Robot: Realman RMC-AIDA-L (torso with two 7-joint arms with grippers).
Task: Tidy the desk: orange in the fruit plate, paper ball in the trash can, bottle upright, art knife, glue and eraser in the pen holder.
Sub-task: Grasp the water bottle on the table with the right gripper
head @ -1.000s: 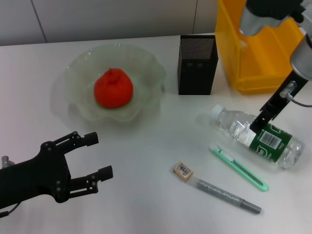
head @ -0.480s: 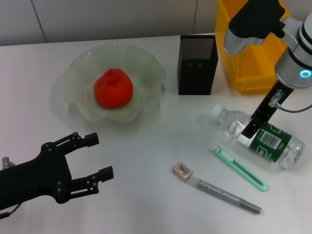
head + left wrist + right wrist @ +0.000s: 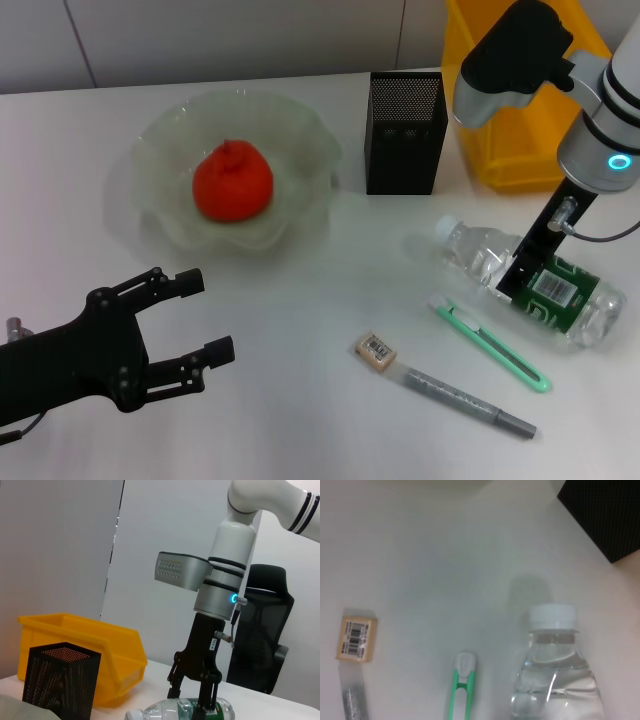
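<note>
- Right now the right gripper [image 3: 517,280] is reaching down over the bottle [image 3: 525,280], which is lying on its side at the right of the head view; its claw looks fully open around the bottle's middle, not squeezing yet.
- It should grab the firm middle, squeeze gently, then tip the bottle up onto its bottom.
- The left gripper [image 3: 200,318] is waiting at the lower left, claw wide and empty.
- The orange [image 3: 232,181] is sitting in the fruit plate [image 3: 160,140].
</note>
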